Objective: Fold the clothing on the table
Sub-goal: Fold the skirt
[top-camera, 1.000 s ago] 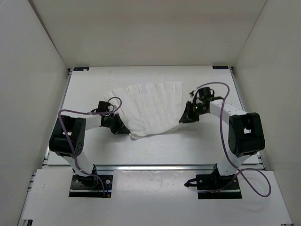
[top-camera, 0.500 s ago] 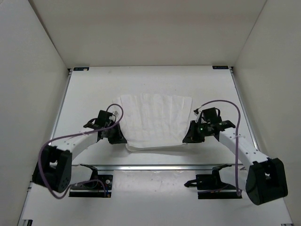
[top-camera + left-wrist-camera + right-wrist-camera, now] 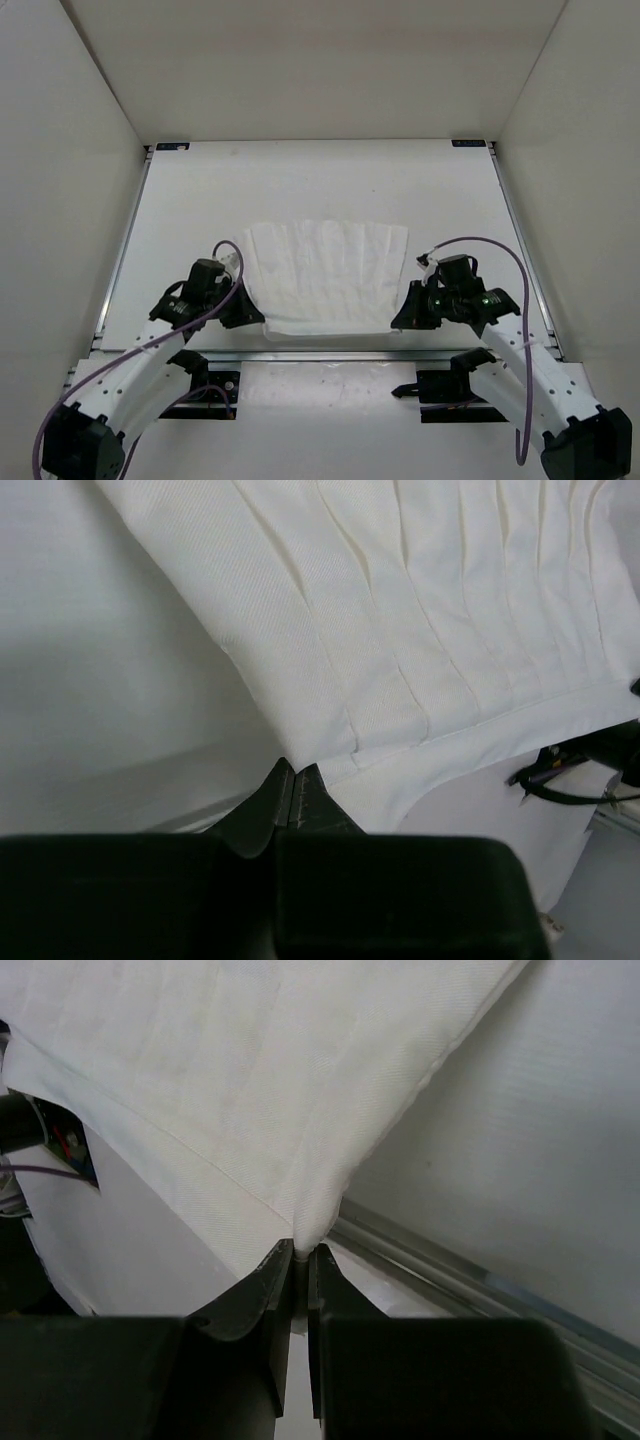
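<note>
The clothing (image 3: 325, 272), white with parallel pleats, lies spread on the table (image 3: 200, 190), its near hem close to the front rail. My left gripper (image 3: 252, 318) is shut at the clothing's near left corner. In the left wrist view the black jaws (image 3: 292, 777) are pressed together with the clothing's (image 3: 400, 630) corner at their tips. My right gripper (image 3: 400, 320) is shut on the near right corner. The right wrist view shows a fold of the clothing (image 3: 220, 1080) pinched between the right gripper's (image 3: 301, 1255) jaws.
White walls stand on three sides of the table. A metal rail (image 3: 330, 354) runs along the near edge, just under both grippers, and shows in the right wrist view (image 3: 450, 1260). Both arm bases (image 3: 195, 392) (image 3: 465, 388) sit below it. Purple cables loop off both arms.
Both arms have drawn back toward the near rail, dragging the clothing with them. The clothing now lies flatter and squarer, with its hem nearer the front edge.
</note>
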Tool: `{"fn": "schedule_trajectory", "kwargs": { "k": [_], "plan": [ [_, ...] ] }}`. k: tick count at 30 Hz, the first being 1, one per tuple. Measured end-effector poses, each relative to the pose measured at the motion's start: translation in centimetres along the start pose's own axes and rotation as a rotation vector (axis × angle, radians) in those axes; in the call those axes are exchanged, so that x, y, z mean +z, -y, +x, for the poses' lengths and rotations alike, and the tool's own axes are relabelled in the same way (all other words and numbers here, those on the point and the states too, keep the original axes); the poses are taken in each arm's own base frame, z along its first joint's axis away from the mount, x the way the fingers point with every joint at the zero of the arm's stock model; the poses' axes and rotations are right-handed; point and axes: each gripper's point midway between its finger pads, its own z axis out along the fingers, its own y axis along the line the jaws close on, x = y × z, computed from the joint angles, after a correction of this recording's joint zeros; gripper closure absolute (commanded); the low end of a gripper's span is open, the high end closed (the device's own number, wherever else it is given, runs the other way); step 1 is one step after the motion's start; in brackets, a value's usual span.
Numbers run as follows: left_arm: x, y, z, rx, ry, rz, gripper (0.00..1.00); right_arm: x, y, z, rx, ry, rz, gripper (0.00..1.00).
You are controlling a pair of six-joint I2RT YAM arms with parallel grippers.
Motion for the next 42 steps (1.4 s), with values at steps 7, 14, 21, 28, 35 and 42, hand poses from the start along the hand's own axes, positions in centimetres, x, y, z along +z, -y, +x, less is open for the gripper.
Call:
{"fn": "schedule_trajectory", "kwargs": {
  "k": [7,14,21,28,35,42],
  "plan": [
    [-1.5,-0.4,3.1,-0.048,-0.040,0.037,1.00,-1.6,-1.2,2.7,0.015,-0.012,-0.061,1.00],
    [-4.1,4.1,-3.0,-0.033,0.026,0.068,1.00,-5.4,-4.0,-3.1,0.000,0.088,-0.070,1.00],
    [-2.5,6.0,-10.5,-0.062,0.090,0.099,1.00,-5.2,-3.4,-9.8,0.004,0.129,-0.063,1.00],
    [1.7,4.2,-14.6,-0.136,0.097,0.078,1.00,-2.3,-2.5,-16.2,-0.004,0.110,-0.053,1.00],
    [2.9,3.9,-16.1,-0.143,0.104,0.082,1.00,-1.4,-1.9,-18.0,-0.025,0.125,-0.041,1.00],
    [-0.7,6.8,-15.2,-0.061,0.144,0.140,1.00,-5.1,-3.6,-15.7,-0.088,0.206,-0.019,1.00]
  ]
}}
